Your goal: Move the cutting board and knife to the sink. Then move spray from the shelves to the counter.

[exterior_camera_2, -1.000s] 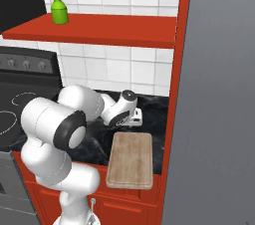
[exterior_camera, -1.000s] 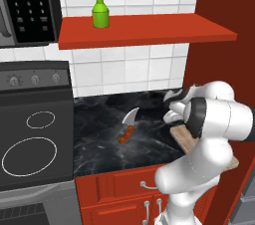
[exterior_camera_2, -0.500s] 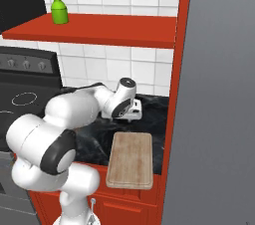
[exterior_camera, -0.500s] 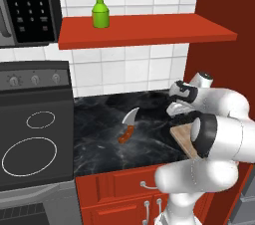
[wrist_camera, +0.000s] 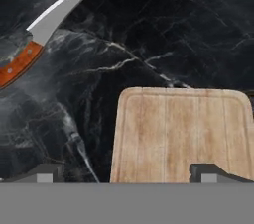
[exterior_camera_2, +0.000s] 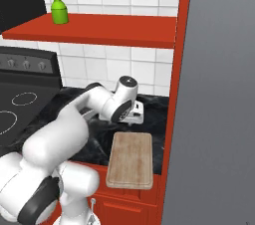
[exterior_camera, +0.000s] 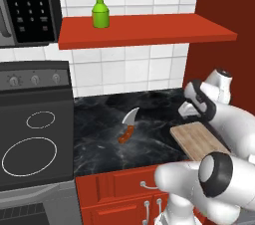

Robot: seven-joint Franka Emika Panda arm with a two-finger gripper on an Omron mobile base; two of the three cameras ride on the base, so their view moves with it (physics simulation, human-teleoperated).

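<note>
**Hand view finds board and knife apart on black marble counter**

Hand view, looking down: the gripper [wrist_camera: 128,174] hangs with its jaws spread wide and nothing between them, one fingertip [wrist_camera: 45,172] over bare stone and the other over the near end of the cutting board [wrist_camera: 184,134]. The board lies flat on the counter [wrist_camera: 163,29], its grain running away from the hand. The knife [wrist_camera: 40,34] rests well apart from it, on the marble at the upper left of this view, curved blade pointing away and reddish-brown handle toward the edge of the picture.

From the left base camera, red cabinet fronts [exterior_camera: 124,189] with silver handles stand nearest, below the veined countertop. A black stove top [exterior_camera: 35,142] with white rings adjoins the counter on the left, its knob panel behind it. Beyond, white tiles [exterior_camera: 134,67] cover the wall up to the red shelf [exterior_camera: 149,30], where the green spray [exterior_camera: 100,4] stands upright near the shelf's left end. A dark microwave [exterior_camera: 27,5] hangs at the upper left, and a red side panel [exterior_camera: 224,5] closes the right.
</note>
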